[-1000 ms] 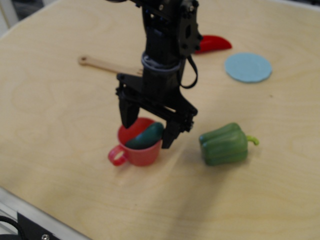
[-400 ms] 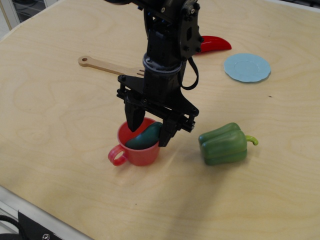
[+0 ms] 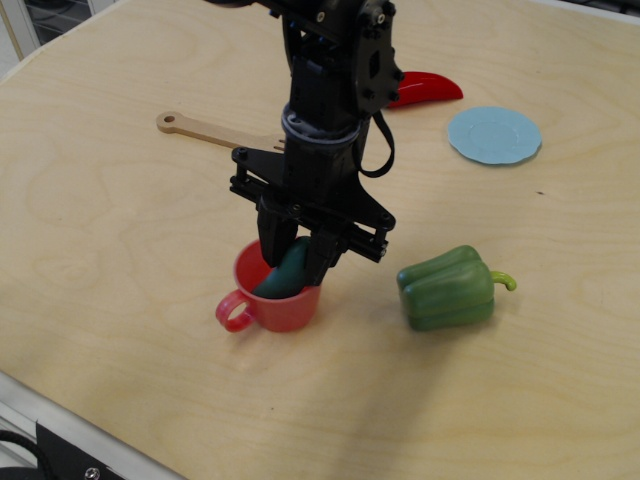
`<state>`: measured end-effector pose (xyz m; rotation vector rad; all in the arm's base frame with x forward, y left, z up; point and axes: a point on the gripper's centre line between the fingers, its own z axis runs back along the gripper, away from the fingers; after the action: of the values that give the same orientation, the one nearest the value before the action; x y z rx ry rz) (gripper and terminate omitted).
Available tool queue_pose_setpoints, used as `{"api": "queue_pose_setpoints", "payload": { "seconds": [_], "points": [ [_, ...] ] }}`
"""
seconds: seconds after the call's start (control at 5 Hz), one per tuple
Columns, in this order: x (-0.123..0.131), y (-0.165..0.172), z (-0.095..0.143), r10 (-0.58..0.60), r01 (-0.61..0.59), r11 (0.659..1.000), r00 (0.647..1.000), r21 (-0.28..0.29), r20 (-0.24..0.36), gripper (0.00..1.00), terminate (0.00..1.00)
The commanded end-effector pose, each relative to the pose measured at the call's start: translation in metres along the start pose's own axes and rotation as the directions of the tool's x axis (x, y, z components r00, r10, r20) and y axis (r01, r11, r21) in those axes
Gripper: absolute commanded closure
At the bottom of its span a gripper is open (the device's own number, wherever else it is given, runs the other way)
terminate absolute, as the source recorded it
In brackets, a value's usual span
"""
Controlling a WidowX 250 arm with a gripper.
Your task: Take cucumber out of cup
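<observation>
A: Only the one overhead-angled view. What's at the centre?

B: The black arm comes down from twelve o'clock, and its gripper (image 3: pixel 296 262) sits right over the red cup (image 3: pixel 277 296). The two fingers (image 3: pixel 273 247) reach down into the cup's mouth.

A: And the cucumber?

B: The cucumber (image 3: pixel 285 273) is in the cup, tilted, its upper end rising above the rim between the fingers. The fingers are drawn in close on either side of it and appear to pinch that upper end; only a narrow gap is left, filled by the dark green body.

A: Is the cup standing?

B: Upright on the table (image 3: pixel 120 260), with its loop handle sticking out toward eight o'clock.

A: What else is on the table?

B: A green bell pepper (image 3: pixel 448 288) lies at three o'clock from the cup, well apart from it, with its stem pointing toward three o'clock. A light-blue plate (image 3: pixel 495 135) sits off at about two o'clock, near the far edge. A red chili pepper (image 3: pixel 428 88) lies near the plate at its ten o'clock, partly hidden behind the arm. A wooden fork (image 3: pixel 210 131) lies at eleven o'clock from the cup, its far end disappearing behind the arm.

A: Anything touching the cup besides the cucumber?

B: I can't tell whether the fingers touch the rim.
</observation>
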<state>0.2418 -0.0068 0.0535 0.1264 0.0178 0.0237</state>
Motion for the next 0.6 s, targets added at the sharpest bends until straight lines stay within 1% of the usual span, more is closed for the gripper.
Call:
{"api": "queue_pose_setpoints", "payload": {
  "seconds": [0.0, 0.2, 0.4],
  "points": [
    [0.001, 0.017, 0.033, 0.075, -0.073, 0.997, 0.994, -0.017, 0.085, 1.00, 0.00],
    [0.007, 0.023, 0.048, 0.098, -0.095, 0.995, 0.989, -0.027, 0.112, 1.00, 0.00],
    [0.019, 0.026, 0.067, 0.111, -0.105, 0.994, 0.981, -0.041, 0.162, 1.00, 0.00]
  ]
}}
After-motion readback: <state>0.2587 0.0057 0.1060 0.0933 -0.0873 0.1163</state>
